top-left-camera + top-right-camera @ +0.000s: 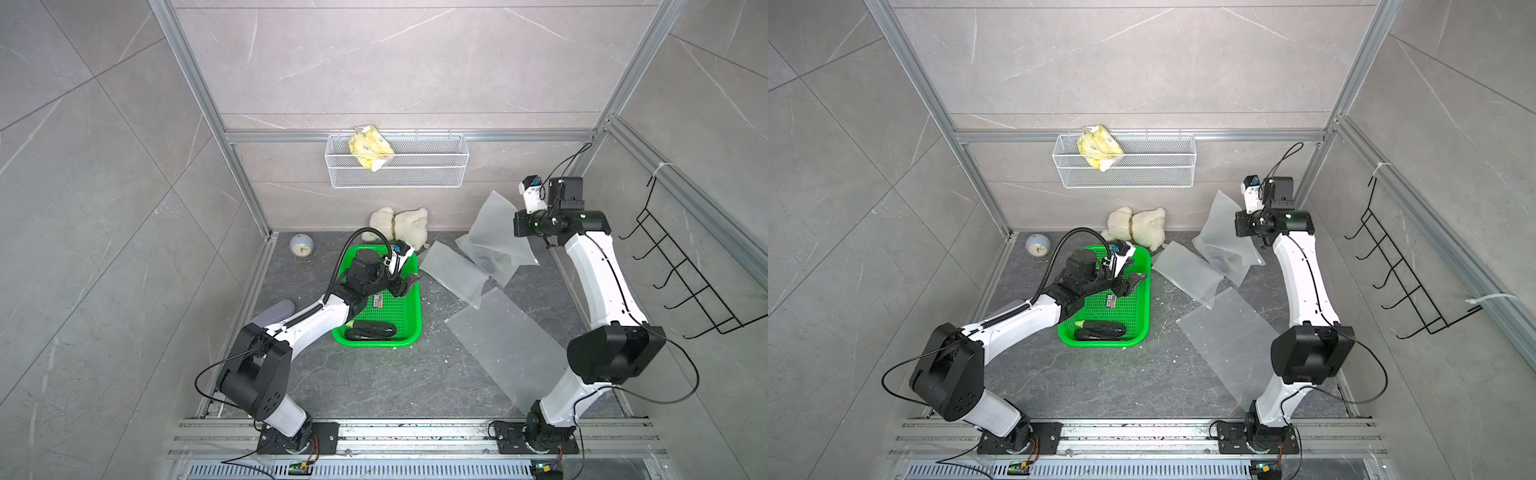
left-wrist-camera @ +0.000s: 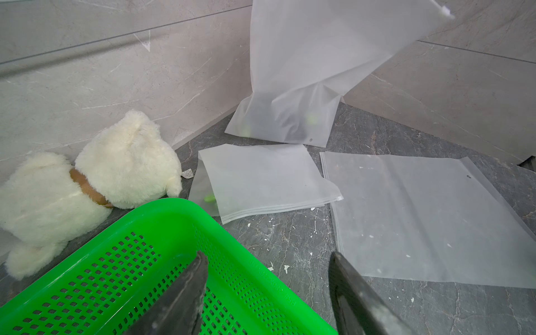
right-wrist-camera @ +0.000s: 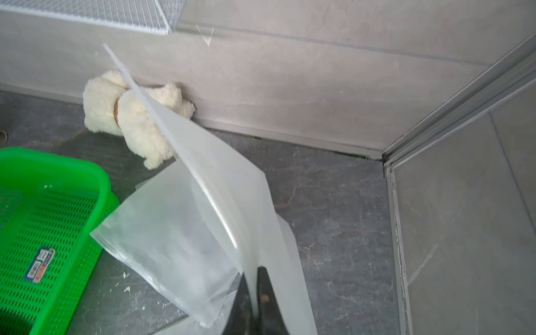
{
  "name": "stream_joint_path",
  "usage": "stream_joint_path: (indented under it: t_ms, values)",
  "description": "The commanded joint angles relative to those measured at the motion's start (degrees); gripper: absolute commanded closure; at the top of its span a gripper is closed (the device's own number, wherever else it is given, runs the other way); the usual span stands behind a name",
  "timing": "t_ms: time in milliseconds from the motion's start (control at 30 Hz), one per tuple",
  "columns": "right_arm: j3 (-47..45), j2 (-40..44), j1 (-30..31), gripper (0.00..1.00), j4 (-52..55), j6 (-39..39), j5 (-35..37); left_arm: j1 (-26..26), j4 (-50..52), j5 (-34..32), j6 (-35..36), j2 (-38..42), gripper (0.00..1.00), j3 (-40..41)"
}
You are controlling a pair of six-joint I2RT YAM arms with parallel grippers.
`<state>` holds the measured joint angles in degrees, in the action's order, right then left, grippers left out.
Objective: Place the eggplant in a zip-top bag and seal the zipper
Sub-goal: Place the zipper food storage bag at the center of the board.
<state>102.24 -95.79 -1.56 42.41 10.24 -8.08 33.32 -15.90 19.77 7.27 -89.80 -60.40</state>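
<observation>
Right gripper (image 3: 256, 269) pinching edge of zip-top bag (image 1: 494, 232), holding it aloft, likely so contents (image 2: 278, 121) sag to bottom, clear of zipper. Left gripper (image 2: 266, 255) spread, empty, above green tray (image 1: 419, 299) w/ eggplant (image 1: 371, 331) lying at near end, prob. next pick.

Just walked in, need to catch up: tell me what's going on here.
The right gripper is shut on a frosted zip-top bag, holding it up near the back wall. The left gripper hangs open over the green tray's edge, empty. The eggplant lies in the tray's near end. Two spare bags lie flat beside it.
</observation>
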Motion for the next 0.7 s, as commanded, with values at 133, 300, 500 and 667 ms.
stream_joint_path:
  t_ms: [133, 300, 500, 667]
  values:
    - [-29.58, 13.45, 0.6, 1.0, -30.92, 5.26, 3.85, -0.34, -0.81, 1.5, -0.81, 2.09, 0.33, -1.39]
    - [-40.48, 12.93, 0.6, 1.0, -42.37, 10.18, 4.53, -0.36, -0.65, 1.56, -1.72, 2.08, 0.34, -1.38]
    - [-40.93, 7.44, 0.6, 1.0, -42.76, 15.32, 6.13, -0.32, -0.23, 1.25, -2.1, 1.65, 0.34, -1.65]
    - [-39.39, 4.75, 0.6, 1.0, -40.4, 14.53, 8.49, -0.27, 0.16, 1.19, -2.3, 1.03, 0.34, -2.0]
